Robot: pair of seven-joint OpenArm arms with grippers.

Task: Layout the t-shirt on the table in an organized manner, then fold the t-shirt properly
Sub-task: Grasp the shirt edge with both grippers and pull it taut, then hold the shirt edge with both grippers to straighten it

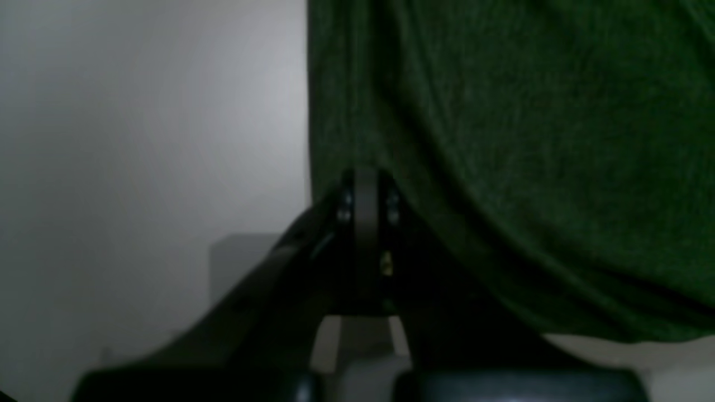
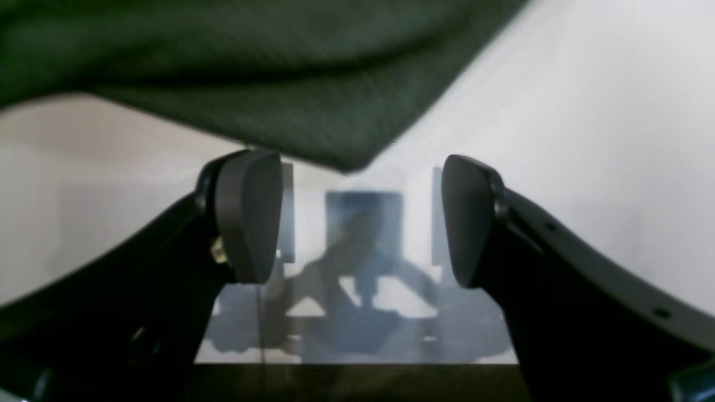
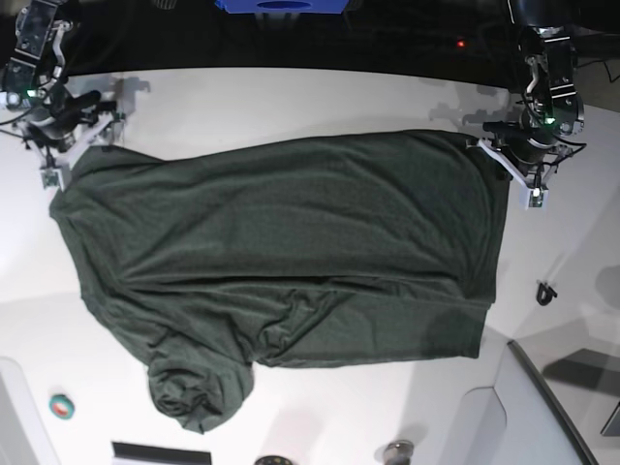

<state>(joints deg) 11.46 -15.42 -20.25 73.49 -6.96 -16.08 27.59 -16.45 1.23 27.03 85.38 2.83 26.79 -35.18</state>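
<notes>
The right pincer (image 2: pixel 357 220) has its two black pads (image 2: pixel 248 218) wide apart, and nothing is between them. A corner of the green t-shirt (image 2: pixel 268 106) lies just in front of it on the white table (image 2: pixel 586 139), not held. In the view from above, this pincer (image 3: pixel 82 136) sits at one far corner of the shirt.

The left pincer (image 1: pixel 366 206) is squeezed tight. Its pads are pressed together at the edge of the t-shirt (image 1: pixel 503 139), and the cloth seems to be pinched between them. From above, this pincer (image 3: pixel 518 165) sits at the other far corner of the shirt.

The t-shirt (image 3: pixel 291 262) lies spread across the middle of the table (image 3: pixel 291 97). The far side is stretched out fairly flat between the two arms. The near side is not tidy. It has wrinkles, and one end is bunched into a lump near the front of the table.

So the job looks to be at the laying-out step, and folding has not begun. Next, the right pincer probably needs to close on its corner. Then both arms would need to reach the messy near side, grab the lumpy part, and pull it flat. The soft cloth can slip and bunch up again, so a slow, gentle pull would help.
</notes>
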